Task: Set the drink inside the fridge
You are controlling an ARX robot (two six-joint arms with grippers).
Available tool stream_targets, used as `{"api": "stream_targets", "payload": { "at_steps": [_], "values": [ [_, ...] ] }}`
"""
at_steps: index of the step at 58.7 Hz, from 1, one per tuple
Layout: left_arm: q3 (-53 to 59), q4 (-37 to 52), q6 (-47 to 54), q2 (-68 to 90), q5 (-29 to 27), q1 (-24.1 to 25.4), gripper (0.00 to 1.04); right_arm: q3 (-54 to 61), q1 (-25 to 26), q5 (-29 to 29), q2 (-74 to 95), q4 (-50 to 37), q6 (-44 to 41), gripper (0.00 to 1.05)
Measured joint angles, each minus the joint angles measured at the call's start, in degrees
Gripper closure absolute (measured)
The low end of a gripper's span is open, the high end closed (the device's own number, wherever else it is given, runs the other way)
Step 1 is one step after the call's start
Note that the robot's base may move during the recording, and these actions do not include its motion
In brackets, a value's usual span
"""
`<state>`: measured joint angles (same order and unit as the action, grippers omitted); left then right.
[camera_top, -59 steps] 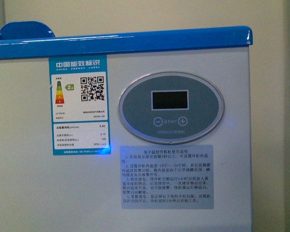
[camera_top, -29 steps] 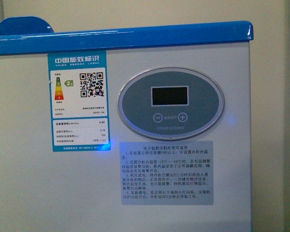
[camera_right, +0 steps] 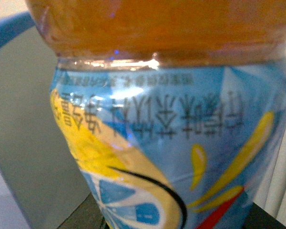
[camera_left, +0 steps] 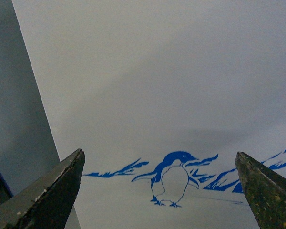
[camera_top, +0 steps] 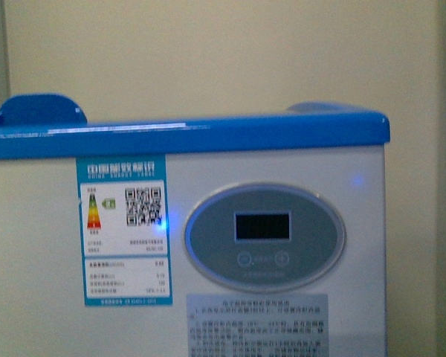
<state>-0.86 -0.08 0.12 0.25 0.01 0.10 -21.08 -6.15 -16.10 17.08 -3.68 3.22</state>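
The fridge (camera_top: 282, 167) fills the front view: a white cabinet with a blue rim along its top and an oval grey display (camera_top: 264, 236). Neither arm shows in that view. In the left wrist view my left gripper (camera_left: 159, 164) stands open, its two dark fingertips (camera_left: 62, 183) wide apart before the fridge's white wall (camera_left: 157, 86) with the blue penguin picture (camera_left: 170, 177). The drink (camera_right: 171, 124) fills the right wrist view, orange liquid above a blue and yellow label. My right gripper (camera_right: 174, 217) is shut on it. Its cap is out of view.
A blue energy label (camera_top: 123, 230) and a grey instruction sticker (camera_top: 256, 323) are stuck on the fridge's front. A cream wall (camera_top: 223, 52) rises behind the fridge. Blue lid handles (camera_top: 41, 110) stick up above the rim.
In the front view the fridge has dropped lower in the picture. Its blue rim sits further down and more of the wall behind shows above it.
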Motion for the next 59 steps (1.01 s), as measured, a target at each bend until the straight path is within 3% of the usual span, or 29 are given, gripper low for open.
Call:
{"api": "stream_targets", "payload": {
  "at_steps": [59],
  "values": [
    [0.0,0.0,0.0,0.0,0.02,0.0,0.08,-0.09,0.0,0.0,0.0,-0.02,0.0,0.68]
  ]
}}
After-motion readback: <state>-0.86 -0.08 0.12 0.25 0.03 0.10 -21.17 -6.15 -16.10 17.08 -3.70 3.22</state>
